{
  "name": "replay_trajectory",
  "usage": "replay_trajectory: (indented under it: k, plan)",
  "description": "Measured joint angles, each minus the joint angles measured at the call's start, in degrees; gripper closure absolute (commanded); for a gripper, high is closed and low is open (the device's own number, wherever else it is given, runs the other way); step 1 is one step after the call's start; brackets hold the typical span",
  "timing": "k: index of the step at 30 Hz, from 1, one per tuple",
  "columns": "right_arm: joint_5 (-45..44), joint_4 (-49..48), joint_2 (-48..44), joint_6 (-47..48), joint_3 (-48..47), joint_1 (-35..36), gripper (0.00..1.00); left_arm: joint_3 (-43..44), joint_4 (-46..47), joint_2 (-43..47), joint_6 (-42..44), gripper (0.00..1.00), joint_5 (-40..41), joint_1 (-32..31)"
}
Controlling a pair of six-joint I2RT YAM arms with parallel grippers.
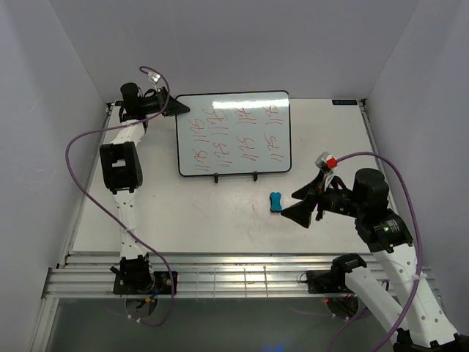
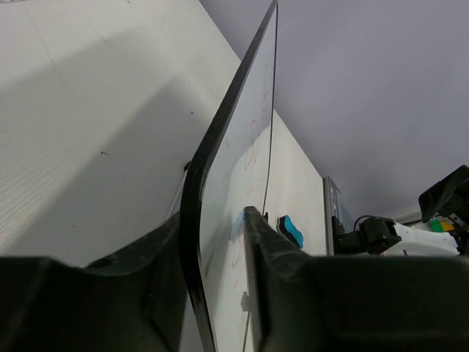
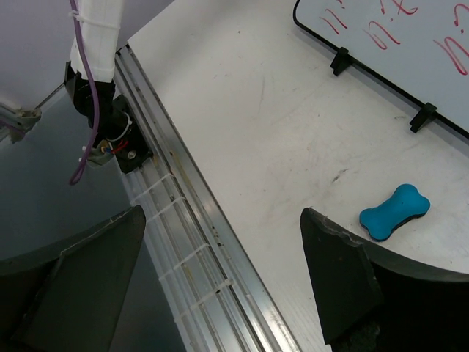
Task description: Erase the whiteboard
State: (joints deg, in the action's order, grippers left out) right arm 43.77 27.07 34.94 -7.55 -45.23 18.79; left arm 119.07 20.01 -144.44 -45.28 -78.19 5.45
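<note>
Left claw (image 1: pixel 182 108) clamps red-marked whiteboard (image 1: pixel 234 136) at its left edge; right claw (image 1: pixel 289 204) gapes wide well above blue eraser (image 1: pixel 275 202) on worktop (image 1: pixel 212 220).

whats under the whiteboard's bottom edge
Two black stand feet stick out under the whiteboard, on the table. The rest of the stand is hidden behind the board.

White table (image 1: pixel 220 213), pale lavender walls (image 1: pixel 234 44)
</note>
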Motion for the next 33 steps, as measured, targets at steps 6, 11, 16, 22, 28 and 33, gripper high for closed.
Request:
replay_trajectory:
  k: [6, 11, 16, 22, 28, 33]
  plan:
    - [0.26, -0.52, 0.04, -0.96, 1.11, 0.00, 0.14, 0.11, 5.42, -1.42, -5.55, 0.82, -1.11, -0.07]
    - [-0.13, -0.24, -0.42, -0.94, 1.16, 0.00, 0.16, 0.17, 11.19, -1.55, -11.72, 1.00, -2.38, 0.04]
    - [-1.55, 1.51, -1.49, -0.13, 0.70, 0.00, 0.16, 1.14, 13.77, -2.27, -13.22, 1.00, -2.40, 0.00]
    - [-5.07, 3.02, -2.75, 0.46, 0.37, 0.00, 0.16, 0.33, 15.98, -2.08, -13.05, 1.00, -2.16, 0.00]
    - [-8.33, 3.21, -3.41, 0.24, 0.37, 0.00, 0.16, -1.18, 18.56, -1.66, -13.84, 1.00, -1.70, 0.07]
    - [-9.62, 3.28, -3.85, 0.11, 0.37, 0.00, 0.15, -1.18, 21.70, -1.05, -15.41, 1.00, -1.68, -0.26]
